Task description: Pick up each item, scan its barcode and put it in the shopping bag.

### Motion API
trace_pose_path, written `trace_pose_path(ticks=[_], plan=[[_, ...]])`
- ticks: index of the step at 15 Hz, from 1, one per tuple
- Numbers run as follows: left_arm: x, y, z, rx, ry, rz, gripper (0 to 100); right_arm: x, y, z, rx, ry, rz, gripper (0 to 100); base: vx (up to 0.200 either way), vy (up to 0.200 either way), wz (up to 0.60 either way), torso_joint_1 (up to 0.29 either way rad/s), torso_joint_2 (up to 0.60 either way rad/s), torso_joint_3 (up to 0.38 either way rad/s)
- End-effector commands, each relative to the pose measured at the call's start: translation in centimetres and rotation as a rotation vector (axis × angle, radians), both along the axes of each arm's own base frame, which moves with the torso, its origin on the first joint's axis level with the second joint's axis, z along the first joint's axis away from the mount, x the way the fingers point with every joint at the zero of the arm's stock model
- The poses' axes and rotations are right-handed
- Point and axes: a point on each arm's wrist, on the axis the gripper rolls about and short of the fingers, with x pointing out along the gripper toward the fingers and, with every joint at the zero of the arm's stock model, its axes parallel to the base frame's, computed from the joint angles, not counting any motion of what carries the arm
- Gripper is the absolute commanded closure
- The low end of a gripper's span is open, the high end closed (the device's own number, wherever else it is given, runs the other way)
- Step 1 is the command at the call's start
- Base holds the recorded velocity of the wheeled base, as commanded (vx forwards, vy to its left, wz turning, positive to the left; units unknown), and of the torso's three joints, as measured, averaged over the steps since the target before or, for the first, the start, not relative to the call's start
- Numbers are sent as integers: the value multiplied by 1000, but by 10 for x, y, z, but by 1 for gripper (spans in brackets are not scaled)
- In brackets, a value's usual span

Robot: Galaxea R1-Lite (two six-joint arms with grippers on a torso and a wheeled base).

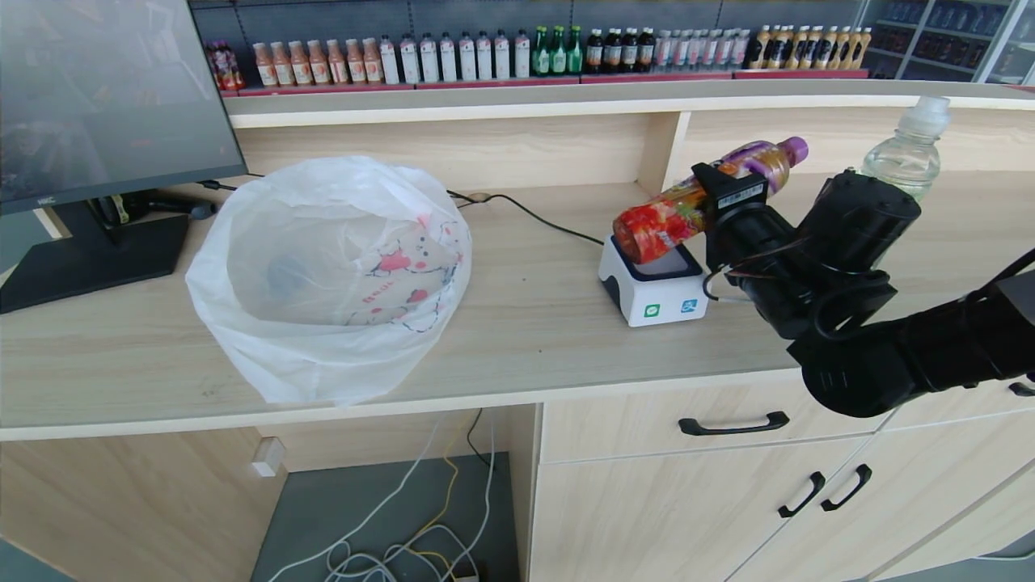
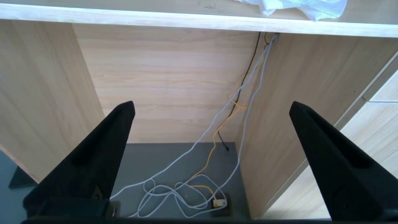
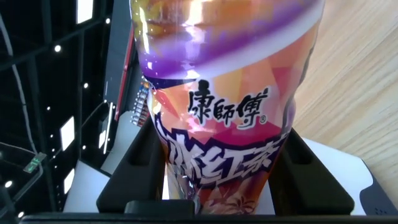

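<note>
One tilted bottle (image 1: 663,220), grasped by the right hand (image 1: 730,196), hangs just above the scanner (image 1: 656,295) right of centre. The shopping bag (image 1: 331,275) stands centre-left on the surface (image 1: 525,331). The left hand (image 2: 211,112) is spread wide.

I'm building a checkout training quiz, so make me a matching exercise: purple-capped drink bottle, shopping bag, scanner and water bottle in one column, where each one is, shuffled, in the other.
1. purple-capped drink bottle
2. shopping bag
3. barcode scanner
4. water bottle

A. open on the counter
B. standing upright at the far right
C. tilted in the right hand
D. just under the held bottle

Pairs: 1-C, 2-A, 3-D, 4-B.
</note>
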Motion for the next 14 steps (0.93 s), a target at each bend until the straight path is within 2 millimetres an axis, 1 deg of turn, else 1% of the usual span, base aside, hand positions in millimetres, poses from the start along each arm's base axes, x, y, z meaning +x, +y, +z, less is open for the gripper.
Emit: trace_pose_path(ticks=[1, 3, 9, 11, 14], plan=[[0, 0, 0, 0, 0, 0, 0, -1, 0, 2, 2, -4, 0, 100, 0, 0, 0, 0, 0, 0], [0, 0, 0, 0, 0, 0, 0, -3, 1, 2, 4, -5, 5, 100, 0, 0, 0, 0, 0, 0], [0, 0, 0, 0, 0, 2, 0, -15, 0, 23, -3, -67, 5, 100, 0, 0, 0, 0, 0, 0], [0, 0, 0, 0, 0, 0, 0, -23, 7, 31, -67, -114, 8, 100, 0, 0, 0, 0, 0, 0], [0, 0, 0, 0, 0, 0, 0, -37, 24, 39, -128, -187, 34, 100, 0, 0, 0, 0, 0, 0]])
